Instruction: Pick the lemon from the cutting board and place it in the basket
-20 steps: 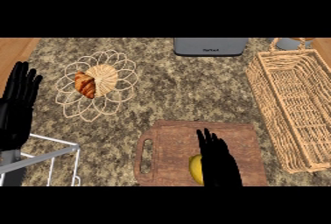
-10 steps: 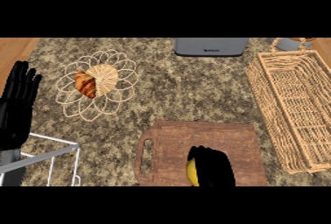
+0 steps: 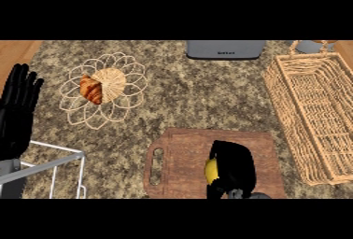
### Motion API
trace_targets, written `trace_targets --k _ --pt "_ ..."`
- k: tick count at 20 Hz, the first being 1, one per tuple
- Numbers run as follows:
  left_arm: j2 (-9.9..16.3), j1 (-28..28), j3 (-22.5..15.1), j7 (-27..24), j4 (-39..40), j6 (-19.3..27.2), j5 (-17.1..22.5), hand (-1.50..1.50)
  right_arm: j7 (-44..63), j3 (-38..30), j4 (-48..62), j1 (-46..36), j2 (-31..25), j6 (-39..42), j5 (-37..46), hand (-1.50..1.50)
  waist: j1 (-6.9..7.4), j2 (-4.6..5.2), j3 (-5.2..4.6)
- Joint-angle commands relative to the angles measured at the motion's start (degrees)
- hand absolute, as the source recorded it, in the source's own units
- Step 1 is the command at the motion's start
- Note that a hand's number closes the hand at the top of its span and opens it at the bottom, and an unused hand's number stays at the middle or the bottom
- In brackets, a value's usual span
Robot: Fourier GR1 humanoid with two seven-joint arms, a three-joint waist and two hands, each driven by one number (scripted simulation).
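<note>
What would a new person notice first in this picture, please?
The eye falls first on the black right hand curled round the yellow lemon just above the wooden cutting board at the lower middle. Next comes the big wicker basket along the right side, then the croissant on the flower-shaped woven trivet at upper left.

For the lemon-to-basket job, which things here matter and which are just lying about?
Job:
lemon, just above the cutting board
right hand, curled round the lemon
basket, at the right

Lying about:
croissant on a woven trivet
white wire rack
grey appliance
left hand, resting open at the left edge
</note>
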Motion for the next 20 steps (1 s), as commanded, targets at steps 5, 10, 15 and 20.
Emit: trace_targets --k 5,10,15,20 --pt "-4.05 1.87 -0.19 0.91 -2.10 -2.20 1.18 0.00 16.08 -25.11 10.92 -7.84 1.80 -8.99 3.38 1.50 -0.98 3.58 -0.39" --pt "-6.81 1.47 0.63 2.44 -3.16 -4.55 -0.25 0.00 19.93 -33.98 17.09 -17.63 1.23 -14.27 10.17 1.50 1.54 4.03 -0.48" --pt "-9.40 -0.53 0.27 3.20 -2.87 -6.73 -1.71 0.00 20.83 -40.26 19.37 -27.85 0.89 -20.54 17.14 1.50 2.81 3.95 -0.46" --pt "-10.59 -1.59 0.43 4.11 -2.66 -7.98 -2.46 0.00 21.58 -42.54 21.70 -36.86 -0.08 -24.73 27.72 1.50 4.12 3.75 -0.61"
